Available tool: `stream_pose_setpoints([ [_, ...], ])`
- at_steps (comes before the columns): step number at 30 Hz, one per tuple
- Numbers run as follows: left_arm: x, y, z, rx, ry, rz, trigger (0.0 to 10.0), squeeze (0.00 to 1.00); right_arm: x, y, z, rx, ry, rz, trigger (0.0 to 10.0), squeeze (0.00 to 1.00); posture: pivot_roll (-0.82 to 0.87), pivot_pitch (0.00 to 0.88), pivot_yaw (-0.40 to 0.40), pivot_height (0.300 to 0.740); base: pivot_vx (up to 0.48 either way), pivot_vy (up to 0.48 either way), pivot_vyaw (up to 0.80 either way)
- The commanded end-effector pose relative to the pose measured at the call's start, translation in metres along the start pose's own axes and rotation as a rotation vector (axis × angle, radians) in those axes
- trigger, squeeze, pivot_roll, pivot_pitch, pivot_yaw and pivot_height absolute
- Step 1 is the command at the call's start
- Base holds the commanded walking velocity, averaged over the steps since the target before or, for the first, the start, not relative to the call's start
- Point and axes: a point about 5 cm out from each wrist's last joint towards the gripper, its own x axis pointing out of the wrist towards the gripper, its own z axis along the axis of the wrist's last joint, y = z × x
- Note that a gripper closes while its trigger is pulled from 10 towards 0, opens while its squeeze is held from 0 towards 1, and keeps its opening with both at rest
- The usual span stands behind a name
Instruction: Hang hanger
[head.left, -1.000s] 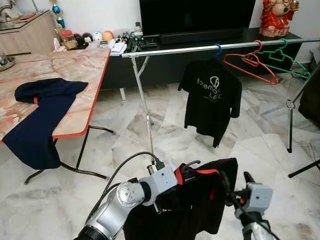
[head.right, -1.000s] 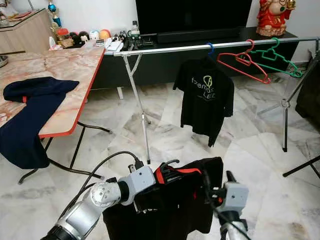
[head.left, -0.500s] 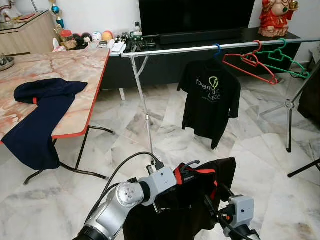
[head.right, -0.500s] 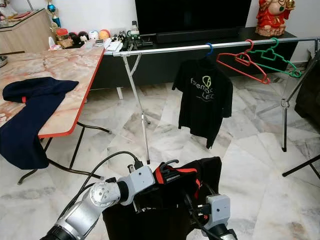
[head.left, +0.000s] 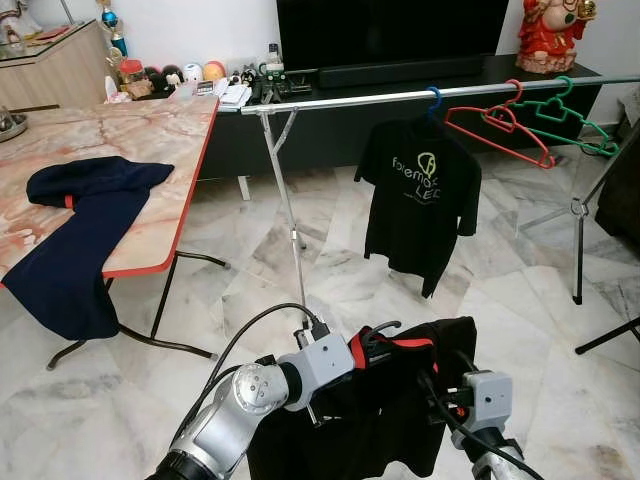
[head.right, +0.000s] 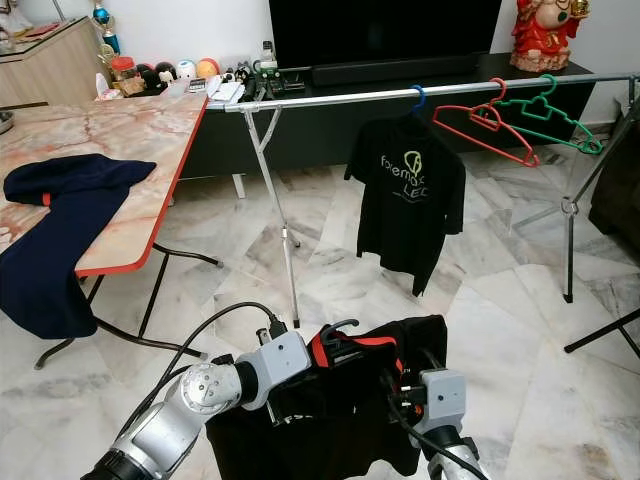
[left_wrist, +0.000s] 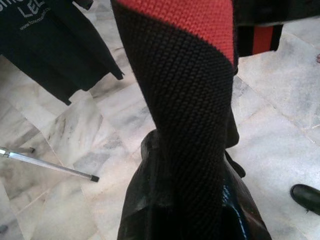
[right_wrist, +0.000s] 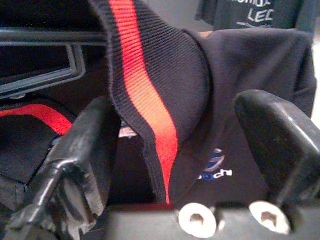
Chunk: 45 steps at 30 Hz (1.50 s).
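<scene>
Black polo shirt with red trim on its dark hanger, clamped in the left gripper fingers, faces the silver clothes rail well ahead and higher, while the right gripper fingers stand open around its collar.

We're in a home's living room: pale marble floor, a big dark TV on a long black console, toys and knick-knacks lined up along it, a red figurine at its far end, a marble-top table with red edging, and a metal clothes rail carrying a tee and hangers
</scene>
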Motion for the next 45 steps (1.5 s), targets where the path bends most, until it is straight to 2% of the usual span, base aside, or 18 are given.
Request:
stream_pose_setpoints([
  [1, 0.001, 0.005, 0.006, 0.032, -0.017, 0.013, 10.0, 0.00, 0.004, 0.003, -0.004, -0.011, 0.036, -0.006, 10.0, 0.00, -0.03, 0.060, 0.049, 0.740, 0.000, 0.000, 0.00],
  [5, 0.001, 0.005, 0.006, 0.033, -0.017, 0.014, 10.0, 0.00, 0.005, 0.003, -0.004, -0.012, 0.037, -0.007, 10.0, 0.00, -0.03, 0.060, 0.049, 0.740, 0.000, 0.000, 0.00],
  [6, 0.001, 0.005, 0.006, 0.035, -0.017, 0.015, 10.0, 0.00, 0.006, 0.002, -0.004, -0.010, 0.029, -0.031, 3.7, 0.00, -0.02, 0.058, 0.049, 0.740, 0.000, 0.000, 0.00],
  [7, 0.001, 0.005, 0.006, 0.036, -0.017, 0.015, 10.0, 0.00, 0.006, 0.002, -0.003, -0.006, 0.025, -0.037, 0.0, 0.00, -0.02, 0.057, 0.049, 0.740, 0.000, 0.000, 0.00],
  [22, 0.001, 0.007, 0.009, 0.050, -0.027, 0.016, 10.0, 0.00, 0.007, 0.002, 0.000, -0.031, 0.007, -0.048, 0.0, 0.00, -0.02, 0.036, 0.054, 0.740, 0.000, 0.000, 0.00],
  [45, 0.000, 0.008, 0.012, 0.058, -0.041, 0.015, 10.0, 0.00, 0.004, -0.002, -0.010, -0.048, 0.058, -0.076, 0.0, 0.00, -0.02, 0.000, 0.060, 0.740, 0.000, 0.000, 0.00],
])
